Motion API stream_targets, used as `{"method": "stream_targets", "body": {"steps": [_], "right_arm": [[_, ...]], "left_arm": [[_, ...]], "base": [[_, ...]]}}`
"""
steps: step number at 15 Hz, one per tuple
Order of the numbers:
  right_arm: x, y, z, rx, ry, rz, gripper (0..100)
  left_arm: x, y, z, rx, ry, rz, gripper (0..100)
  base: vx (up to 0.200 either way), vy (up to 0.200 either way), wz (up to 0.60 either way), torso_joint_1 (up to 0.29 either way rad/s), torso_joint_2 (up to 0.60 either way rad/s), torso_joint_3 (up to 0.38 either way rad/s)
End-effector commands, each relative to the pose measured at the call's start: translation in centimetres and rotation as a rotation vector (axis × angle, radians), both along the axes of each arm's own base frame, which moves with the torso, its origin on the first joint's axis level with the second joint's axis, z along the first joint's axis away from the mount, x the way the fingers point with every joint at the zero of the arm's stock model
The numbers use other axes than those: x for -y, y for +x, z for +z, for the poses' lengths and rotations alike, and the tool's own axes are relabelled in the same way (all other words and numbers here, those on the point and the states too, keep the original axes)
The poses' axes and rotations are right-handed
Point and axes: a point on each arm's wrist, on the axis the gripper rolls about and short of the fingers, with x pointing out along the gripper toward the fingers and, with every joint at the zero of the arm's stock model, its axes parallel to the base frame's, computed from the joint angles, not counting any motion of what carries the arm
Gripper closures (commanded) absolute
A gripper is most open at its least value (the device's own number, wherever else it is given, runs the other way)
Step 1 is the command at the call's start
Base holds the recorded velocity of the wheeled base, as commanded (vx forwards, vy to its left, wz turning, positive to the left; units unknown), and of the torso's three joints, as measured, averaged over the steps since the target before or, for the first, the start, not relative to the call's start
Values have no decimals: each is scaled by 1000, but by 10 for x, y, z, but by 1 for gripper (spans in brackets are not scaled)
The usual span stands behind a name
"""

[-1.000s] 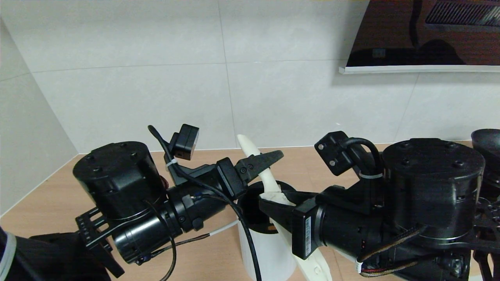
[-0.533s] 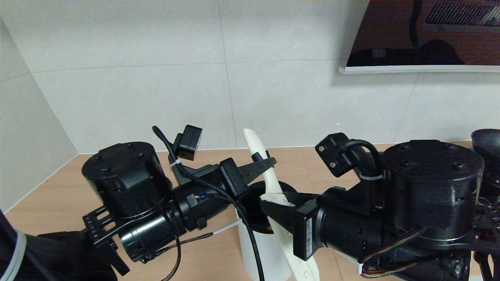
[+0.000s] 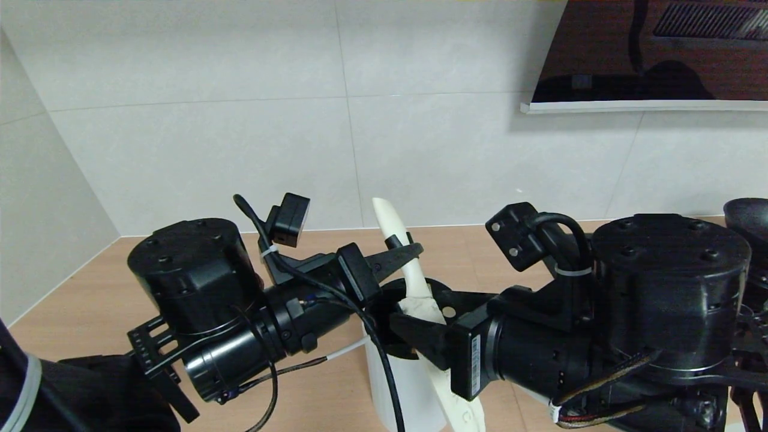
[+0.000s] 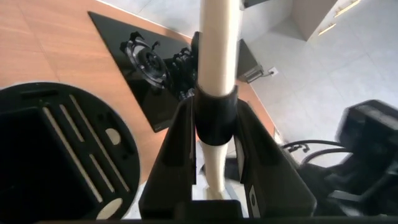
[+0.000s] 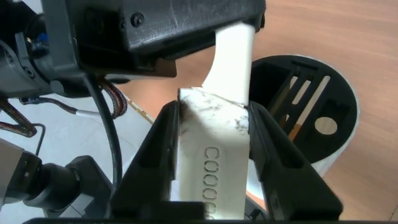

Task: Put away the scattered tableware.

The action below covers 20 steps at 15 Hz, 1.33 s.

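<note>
A white knife (image 3: pixel 420 300) stands tilted over a white cylindrical holder (image 3: pixel 408 384) with a black slotted lid (image 4: pixel 50 155). My left gripper (image 3: pixel 401 252) is shut on its cream handle (image 4: pixel 217 43), just below the handle's top end. My right gripper (image 5: pixel 214 162) flanks the wider white blade (image 5: pixel 211 149) lower down, with a finger against each edge. The blade's tip (image 3: pixel 468 414) hangs in front of the holder. Below the right gripper the holder's lid (image 5: pixel 311 106) shows its slots.
The holder stands on a wooden counter (image 3: pixel 90 300) against a tiled wall. A black cooktop with a gas burner (image 4: pixel 149 59) lies on the counter to the right. A dark range hood (image 3: pixel 648 54) hangs at the upper right.
My left gripper shut on the knife's handle. The right gripper opened wider, still on the blade.
</note>
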Motion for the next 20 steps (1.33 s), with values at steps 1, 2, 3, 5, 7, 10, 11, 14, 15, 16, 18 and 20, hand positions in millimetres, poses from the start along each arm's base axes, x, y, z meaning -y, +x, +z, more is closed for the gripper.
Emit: {"method": "stream_targets", "body": {"steps": [1, 2, 3, 5, 7, 10, 11, 14, 15, 16, 18, 20], "right_arm": [[0, 0, 0, 0, 1, 0, 0], [1, 0, 0, 0, 1, -2, 0], [1, 0, 1, 0, 1, -2, 0], [4, 0, 4, 8, 12, -11, 0], [14, 5, 13, 24, 36, -38, 0], [27, 9, 23, 43, 61, -76, 0], [34, 12, 28, 55, 74, -99, 0], [43, 18, 35, 72, 87, -138, 0], [44, 21, 34, 68, 81, -149, 0], [44, 21, 35, 67, 80, -149, 0], [44, 21, 35, 67, 78, -150, 0], [44, 21, 33, 64, 74, -153, 0]], "left_arm": [[0, -1, 2, 6, -6, -1, 100], [-1, -1, 2, 5, -8, -1, 100], [-1, -1, 4, 6, -13, -3, 100], [-3, 0, 6, 19, -24, 9, 100], [-9, -3, 17, 74, -57, 14, 100], [-27, -4, 43, 127, -27, 74, 100], [-36, -2, 57, 146, -1, 140, 100], [-31, -6, 79, 184, 147, 332, 100], [-26, -7, 84, 208, 194, 404, 100], [-20, -9, 87, 242, 236, 460, 100], [-3, -14, 79, 322, 420, 544, 100], [9, -13, 70, 333, 515, 653, 100]], "base": [[0, 0, 0, 0, 0, 0], [0, 0, 0, 0, 0, 0], [0, 0, 0, 0, 0, 0], [0, 0, 0, 0, 0, 0], [0, 0, 0, 0, 0, 0], [0, 0, 0, 0, 0, 0], [0, 0, 0, 0, 0, 0], [0, 0, 0, 0, 0, 0], [0, 0, 0, 0, 0, 0], [0, 0, 0, 0, 0, 0], [0, 0, 0, 0, 0, 0], [0, 0, 0, 0, 0, 0]]}}
